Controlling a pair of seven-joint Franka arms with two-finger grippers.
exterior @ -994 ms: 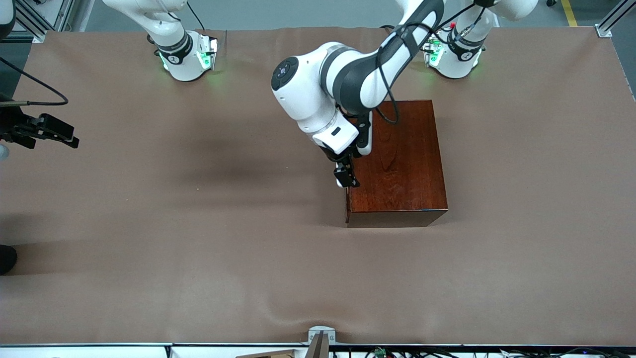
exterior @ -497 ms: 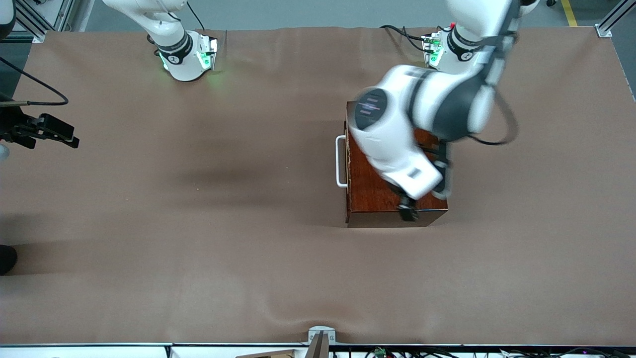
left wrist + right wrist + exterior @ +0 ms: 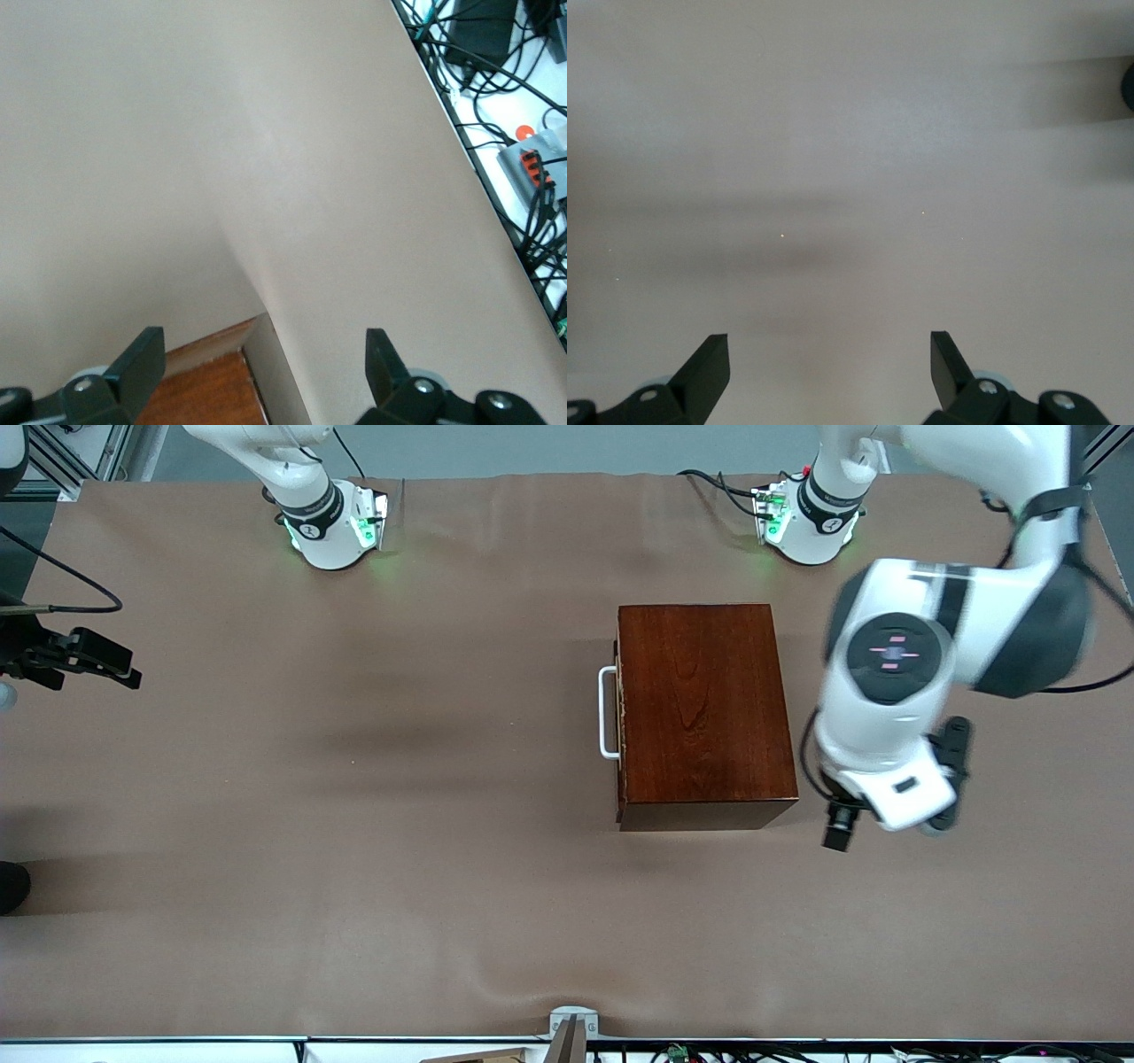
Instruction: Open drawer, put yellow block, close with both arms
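Two white robot arms, the left arm [image 3: 939, 655] and the right arm [image 3: 301, 487]. Two black grippers, the left gripper [image 3: 264, 367] and the right gripper [image 3: 830, 370], each with two fingers. One dark wooden box [image 3: 704, 713]. One drawer [image 3: 620, 717], with one white handle [image 3: 606, 713]. One brown table [image 3: 354, 824].

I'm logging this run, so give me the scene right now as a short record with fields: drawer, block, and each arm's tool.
drawer: shut in the dark wooden box, white handle facing the right arm's end of the table
yellow block: not visible in any view
left tool: open, empty, over bare table cloth beside the box, toward the left arm's end
right tool: open, empty, over bare cloth
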